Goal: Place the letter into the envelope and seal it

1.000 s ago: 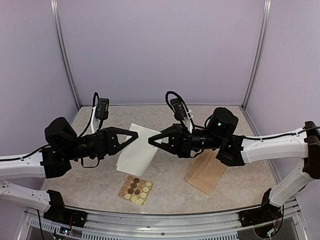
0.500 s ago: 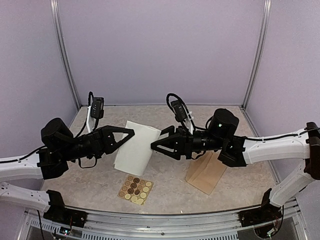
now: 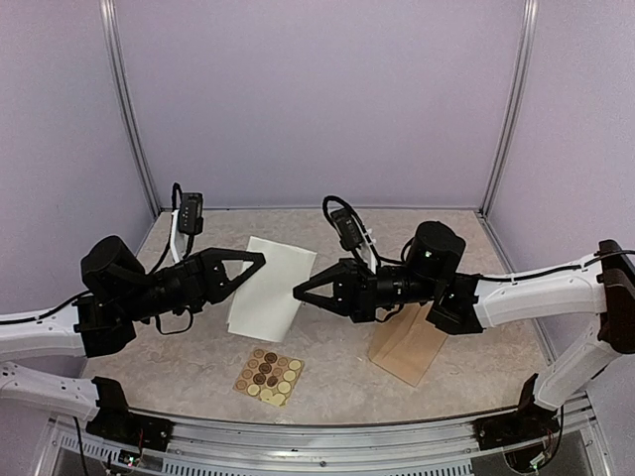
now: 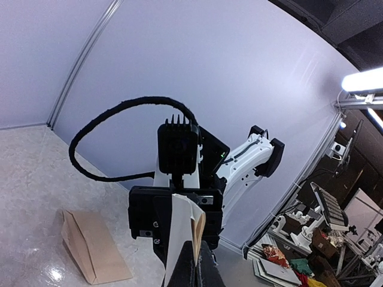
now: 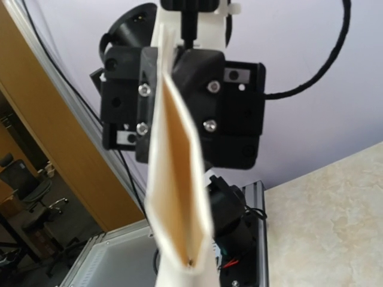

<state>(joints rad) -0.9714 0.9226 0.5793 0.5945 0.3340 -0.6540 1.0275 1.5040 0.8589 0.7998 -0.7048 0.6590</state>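
White arm links; black left claw, right claw; looping black cables; silver screws.

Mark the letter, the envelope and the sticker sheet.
letter point(image 3: 266, 297): top external view, middle of its plain white face.
envelope point(image 3: 409, 353): top external view, bare tan face below the right arm.
sticker sheet point(image 3: 269, 375): top external view, centre, among the round stickers.

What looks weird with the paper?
The letter is bent double, pinched between the left gripper and right gripper, its halves gaping apart rather than creased flat. The envelope lies flat on the table.
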